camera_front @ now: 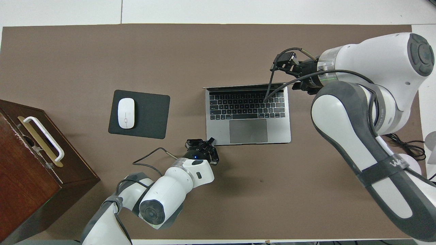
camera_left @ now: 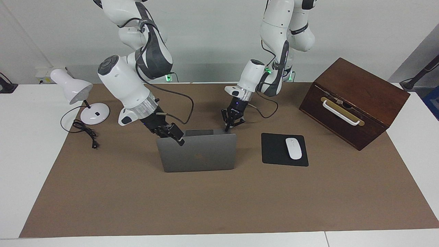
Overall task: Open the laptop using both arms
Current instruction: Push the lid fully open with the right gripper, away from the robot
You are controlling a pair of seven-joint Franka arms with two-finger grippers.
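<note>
The silver-grey laptop (camera_left: 202,154) stands open in the middle of the brown mat, its lid upright. The overhead view shows its keyboard and trackpad (camera_front: 248,131). My right gripper (camera_left: 174,135) is at the lid's top edge, at the corner toward the right arm's end of the table, and in the overhead view the right gripper (camera_front: 284,63) sits just past the lid's thin edge. My left gripper (camera_left: 227,128) is shut, its tips resting on the laptop base's near corner toward the left arm's end. From overhead, the left gripper (camera_front: 206,143) shows at that same corner.
A black mouse pad (camera_left: 271,151) with a white mouse (camera_left: 293,148) lies beside the laptop toward the left arm's end. A wooden box (camera_left: 353,103) with a white handle stands past it. A white desk lamp (camera_left: 73,89) and its cable (camera_left: 85,132) sit at the right arm's end.
</note>
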